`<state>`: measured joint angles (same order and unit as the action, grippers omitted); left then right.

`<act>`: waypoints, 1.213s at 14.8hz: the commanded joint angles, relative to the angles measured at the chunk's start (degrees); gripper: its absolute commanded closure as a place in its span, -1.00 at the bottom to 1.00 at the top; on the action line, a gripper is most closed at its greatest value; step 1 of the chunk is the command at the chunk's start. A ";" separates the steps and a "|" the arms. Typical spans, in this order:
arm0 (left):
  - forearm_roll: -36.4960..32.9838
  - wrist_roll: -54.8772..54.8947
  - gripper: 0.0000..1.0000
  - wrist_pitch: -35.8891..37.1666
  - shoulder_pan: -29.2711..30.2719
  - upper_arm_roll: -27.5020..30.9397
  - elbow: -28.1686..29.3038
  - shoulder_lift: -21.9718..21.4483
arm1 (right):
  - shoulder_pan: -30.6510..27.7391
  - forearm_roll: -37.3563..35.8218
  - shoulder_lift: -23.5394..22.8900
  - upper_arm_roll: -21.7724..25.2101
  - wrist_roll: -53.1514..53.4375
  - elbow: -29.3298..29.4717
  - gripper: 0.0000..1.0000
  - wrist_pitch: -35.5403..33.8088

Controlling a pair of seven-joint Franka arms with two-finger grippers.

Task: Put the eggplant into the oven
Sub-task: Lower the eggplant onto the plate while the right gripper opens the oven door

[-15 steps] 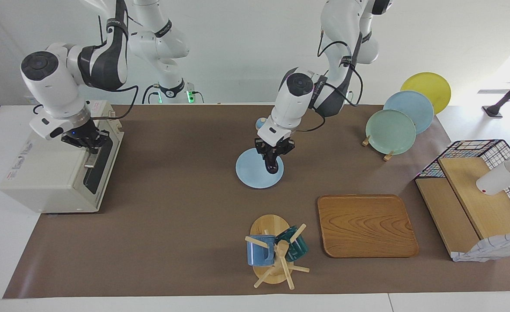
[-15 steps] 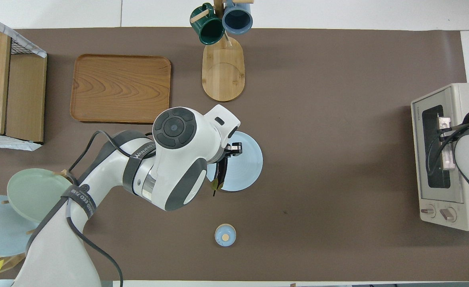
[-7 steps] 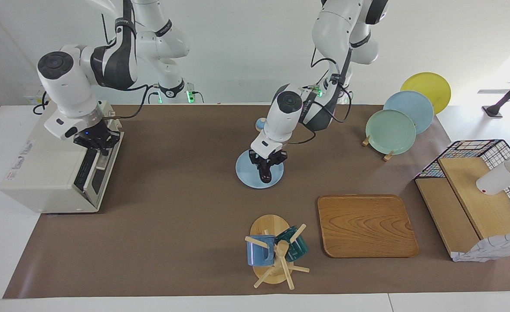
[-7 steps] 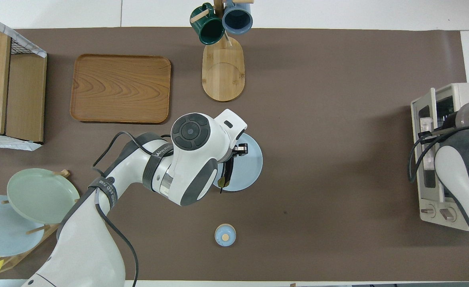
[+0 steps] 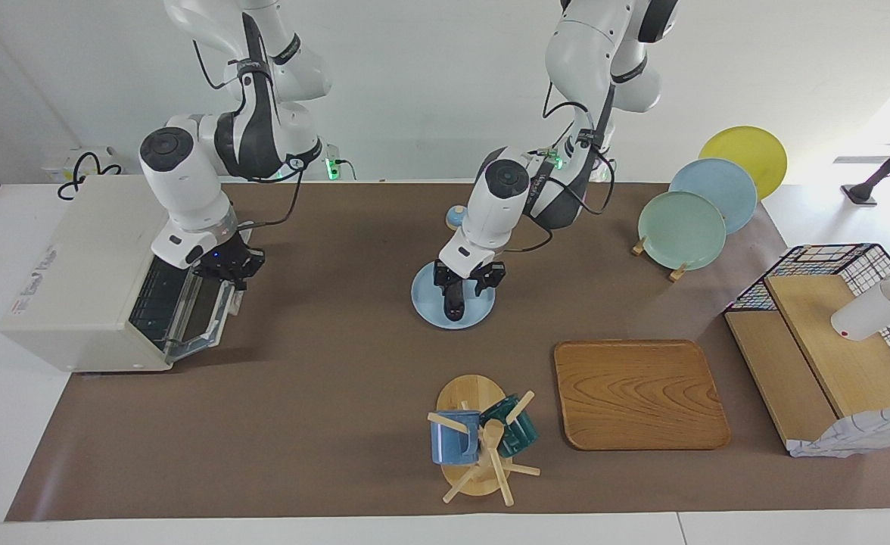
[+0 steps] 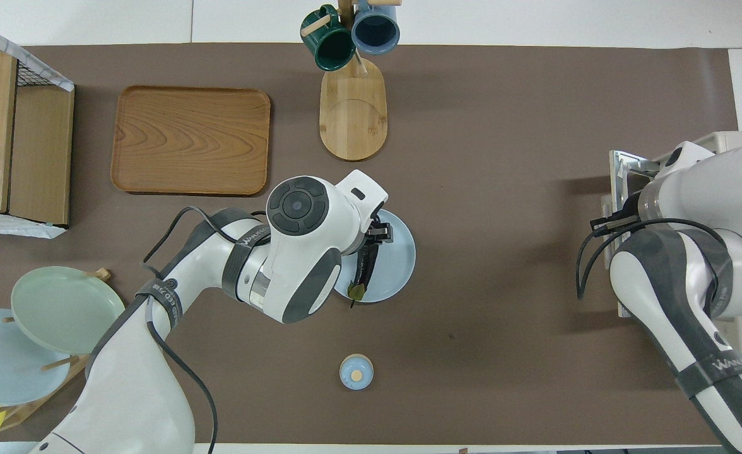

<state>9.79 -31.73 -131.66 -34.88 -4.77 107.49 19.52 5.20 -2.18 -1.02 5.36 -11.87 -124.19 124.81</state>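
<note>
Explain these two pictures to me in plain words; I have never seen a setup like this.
These are two white robot arms at a brown-covered table. One camera faces them from across the table; the other looks down from above their end. The left gripper is down over the dark eggplant lying on a pale blue plate; its jaws look open, so nothing is held. The right gripper is shut on the handle of the cream oven's door, which is partly pulled down. Also there: a wooden tray, a mug stand, a plate rack and a wire basket.
</note>
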 commanded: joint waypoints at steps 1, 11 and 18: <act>0.67 2.18 -1.00 4.72 2.60 0.73 -0.26 -3.86 | -2.30 -1.95 -0.56 1.32 -1.14 -4.30 1.00 5.26; -6.69 20.28 -1.00 22.22 23.61 0.90 -5.36 -14.85 | 0.07 -1.86 -4.51 1.32 1.14 -6.77 1.00 10.72; -8.21 26.36 -1.00 35.40 27.85 0.90 -5.18 -23.37 | 6.66 3.30 -6.80 1.23 7.65 -5.29 1.00 11.95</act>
<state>2.89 -5.89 -99.75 -7.34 -3.25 101.52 -1.02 9.25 -1.38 -8.18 5.92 -6.18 -129.68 136.24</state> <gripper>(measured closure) 0.000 0.991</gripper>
